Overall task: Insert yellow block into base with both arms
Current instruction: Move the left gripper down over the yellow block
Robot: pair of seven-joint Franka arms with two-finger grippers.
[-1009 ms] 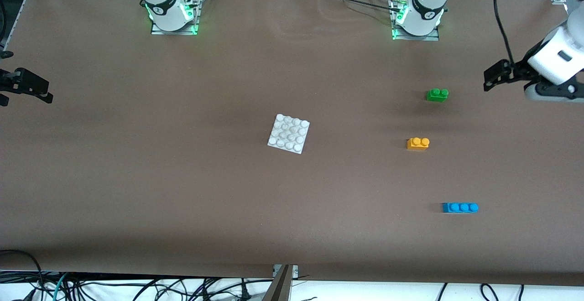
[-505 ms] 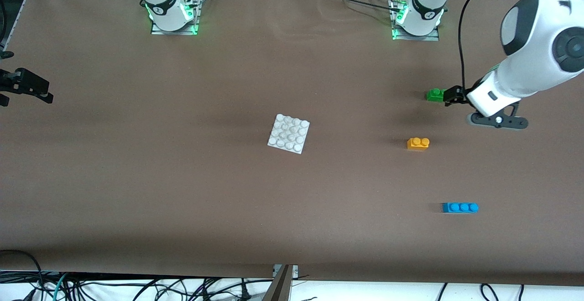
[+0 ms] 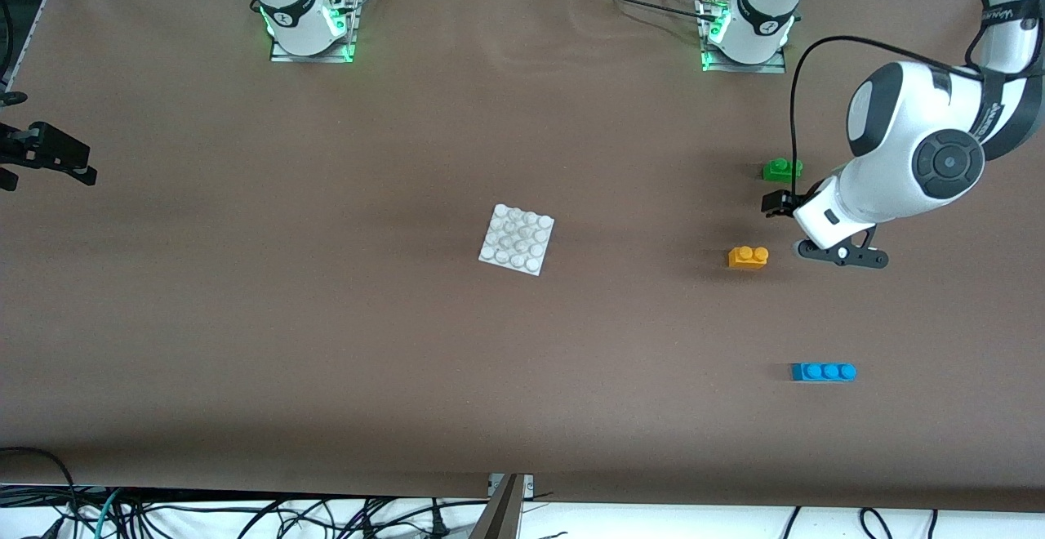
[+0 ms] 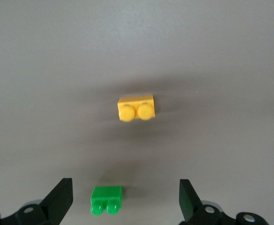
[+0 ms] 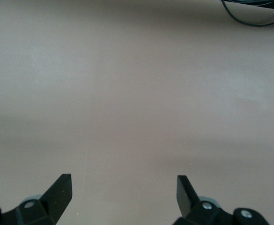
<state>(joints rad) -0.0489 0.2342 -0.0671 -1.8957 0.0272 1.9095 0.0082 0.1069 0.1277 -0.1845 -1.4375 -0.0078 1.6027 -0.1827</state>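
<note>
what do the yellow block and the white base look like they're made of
Yellow block: looks like moulded plastic, smooth with a slight sheen, uniform colour and two rounded studs. Base: probably the same kind of plastic, white with a soft gloss and a moulded stud grid. Appearance alone can't confirm either.

The base (image 3: 517, 239) lay mid-table. Toward the left arm's end, three bricks were well apart: the green brick (image 3: 782, 169) farthest from the front camera, the yellow block (image 3: 748, 256) nearer, the blue brick (image 3: 823, 371) nearest. The left gripper (image 3: 775, 202) hung between green brick and yellow block.
</note>
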